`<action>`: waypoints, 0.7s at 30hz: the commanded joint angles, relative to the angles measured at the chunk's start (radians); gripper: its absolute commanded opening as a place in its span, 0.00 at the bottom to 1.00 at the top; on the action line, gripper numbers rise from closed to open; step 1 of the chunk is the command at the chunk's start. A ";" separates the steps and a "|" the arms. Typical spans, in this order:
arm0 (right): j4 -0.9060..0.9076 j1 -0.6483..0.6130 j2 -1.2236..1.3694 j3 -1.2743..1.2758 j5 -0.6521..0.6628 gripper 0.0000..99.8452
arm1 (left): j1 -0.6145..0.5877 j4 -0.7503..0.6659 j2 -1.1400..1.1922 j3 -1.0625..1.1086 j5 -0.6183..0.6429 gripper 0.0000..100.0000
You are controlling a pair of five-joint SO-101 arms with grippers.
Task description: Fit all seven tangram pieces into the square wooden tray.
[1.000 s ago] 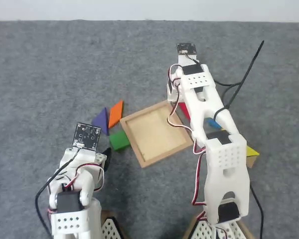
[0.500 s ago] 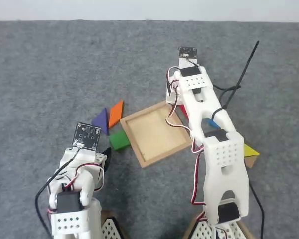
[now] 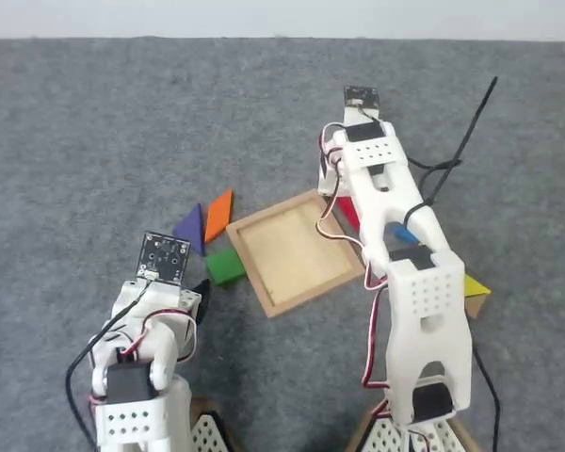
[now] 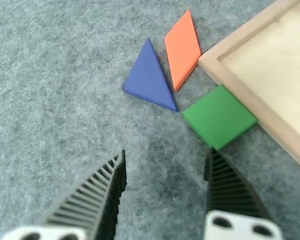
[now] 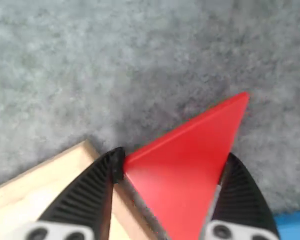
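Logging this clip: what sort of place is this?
Probably a tabletop robot bench in a lab or workshop: grey felt-like cloth covers the table, two small white arms stand at its near edge, and a wooden tray lies among coloured tangram pieces.

Seemingly no legible text anywhere
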 commanded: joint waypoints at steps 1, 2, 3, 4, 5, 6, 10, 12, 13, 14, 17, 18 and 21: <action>0.027 -0.013 -0.140 -0.031 0.034 0.16 | 0.002 0.006 -0.021 -0.008 -0.017 0.25; 0.038 -0.021 -0.163 -0.031 0.046 0.16 | 0.002 0.006 -0.021 -0.008 -0.017 0.25; 0.053 -0.035 -0.185 -0.031 0.057 0.16 | 0.002 0.006 -0.021 -0.008 -0.017 0.25; 0.067 -0.047 -0.202 -0.031 0.074 0.16 | 0.002 0.006 -0.021 -0.008 -0.017 0.25; 0.085 -0.059 -0.216 -0.031 0.095 0.16 | 0.002 0.006 -0.021 -0.008 -0.017 0.25; 0.101 -0.074 -0.228 -0.031 0.118 0.16 | 0.002 0.006 -0.021 -0.008 -0.017 0.25; 0.137 -0.137 -0.266 -0.031 0.296 0.16 | 0.002 0.006 -0.021 -0.008 -0.017 0.25; 0.140 -0.162 -0.275 -0.031 0.463 0.16 | 0.002 0.006 -0.021 -0.008 -0.017 0.25; 0.140 -0.177 -0.277 -0.031 0.577 0.16 | 0.002 0.006 -0.021 -0.008 -0.017 0.25; 0.140 -0.191 -0.275 -0.029 0.700 0.16 | 0.002 0.006 -0.021 -0.008 -0.017 0.25; 0.165 -0.243 -0.269 -0.025 1.025 0.16 | 0.002 0.006 -0.021 -0.008 -0.017 0.25; 0.180 -0.263 -0.269 -0.023 1.120 0.16 | 0.002 0.006 -0.021 -0.008 -0.017 0.25; 0.245 -0.323 -0.269 -0.023 1.303 0.16 | 0.002 0.006 -0.021 -0.008 -0.017 0.25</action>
